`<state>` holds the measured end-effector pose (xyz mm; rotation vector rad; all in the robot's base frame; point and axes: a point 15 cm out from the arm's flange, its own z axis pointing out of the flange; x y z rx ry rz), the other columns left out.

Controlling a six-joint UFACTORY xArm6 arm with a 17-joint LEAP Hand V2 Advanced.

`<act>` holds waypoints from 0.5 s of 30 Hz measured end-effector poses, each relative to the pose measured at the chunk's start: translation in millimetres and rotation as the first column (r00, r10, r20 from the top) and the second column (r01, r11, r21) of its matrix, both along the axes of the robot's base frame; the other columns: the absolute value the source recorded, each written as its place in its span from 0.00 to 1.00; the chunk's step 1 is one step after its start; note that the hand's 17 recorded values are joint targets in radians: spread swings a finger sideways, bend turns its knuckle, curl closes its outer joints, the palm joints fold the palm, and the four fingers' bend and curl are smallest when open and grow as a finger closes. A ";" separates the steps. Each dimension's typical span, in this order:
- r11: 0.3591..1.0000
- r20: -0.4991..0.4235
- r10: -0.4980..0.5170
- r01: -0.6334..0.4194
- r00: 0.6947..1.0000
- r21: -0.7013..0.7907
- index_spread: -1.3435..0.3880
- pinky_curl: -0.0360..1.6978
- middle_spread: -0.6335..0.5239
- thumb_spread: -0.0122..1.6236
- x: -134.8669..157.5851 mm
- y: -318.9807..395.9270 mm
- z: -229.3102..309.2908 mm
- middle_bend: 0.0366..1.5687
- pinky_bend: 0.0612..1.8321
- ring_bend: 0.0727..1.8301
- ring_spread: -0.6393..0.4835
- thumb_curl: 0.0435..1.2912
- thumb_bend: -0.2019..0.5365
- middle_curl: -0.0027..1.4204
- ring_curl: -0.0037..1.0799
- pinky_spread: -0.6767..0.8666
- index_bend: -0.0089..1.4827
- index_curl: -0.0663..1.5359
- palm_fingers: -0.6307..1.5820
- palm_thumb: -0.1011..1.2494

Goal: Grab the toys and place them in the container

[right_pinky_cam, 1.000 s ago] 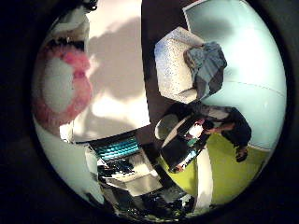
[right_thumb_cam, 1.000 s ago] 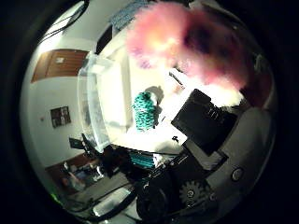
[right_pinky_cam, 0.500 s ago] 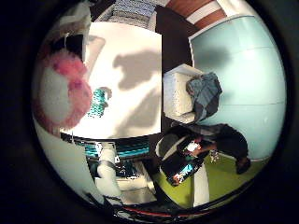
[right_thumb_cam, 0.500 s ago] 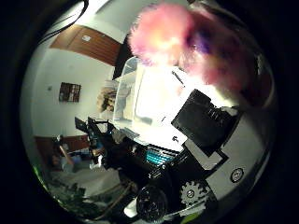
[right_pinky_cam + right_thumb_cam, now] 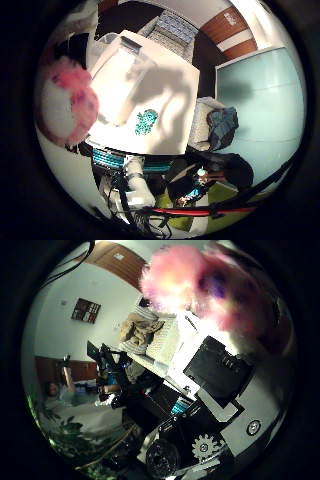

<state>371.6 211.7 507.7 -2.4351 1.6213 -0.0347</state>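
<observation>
Pink fluffy toy (image 5: 200, 282) sits close against the hand's (image 5: 220, 405) palm, fingers curled around it, above the white table (image 5: 165, 100).

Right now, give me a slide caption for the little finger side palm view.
Pink fluffy toy close to the palm above the white table, teal toy beside the clear container.

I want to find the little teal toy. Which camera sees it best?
The little finger side palm view shows it best: the teal toy lies alone on the white table, beside the clear container. The thumb side palm view does not show it; the pink fluffy toy fills much of that view.
</observation>
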 end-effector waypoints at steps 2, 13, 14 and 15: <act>1.000 0.002 0.014 -0.014 1.000 0.006 0.64 0.68 0.45 0.60 3.7 14.8 -0.7 0.88 0.59 0.69 0.34 0.54 0.25 0.52 0.80 0.29 0.70 0.61 0.78 0.84; 0.999 0.015 0.029 -0.029 0.999 0.022 0.63 0.63 0.44 0.66 16.9 52.0 -14.9 0.83 0.55 0.67 0.34 0.49 0.23 0.49 0.75 0.26 0.62 0.60 0.78 0.72; 0.999 0.018 0.029 -0.029 0.999 0.024 0.62 0.60 0.42 0.69 17.9 52.3 -14.7 0.79 0.52 0.65 0.33 0.45 0.22 0.47 0.71 0.22 0.53 0.57 0.74 0.68; 0.999 0.019 0.029 -0.029 0.999 0.023 0.61 0.57 0.41 0.71 18.7 51.3 -14.8 0.74 0.50 0.63 0.32 0.42 0.22 0.45 0.68 0.19 0.44 0.55 0.67 0.65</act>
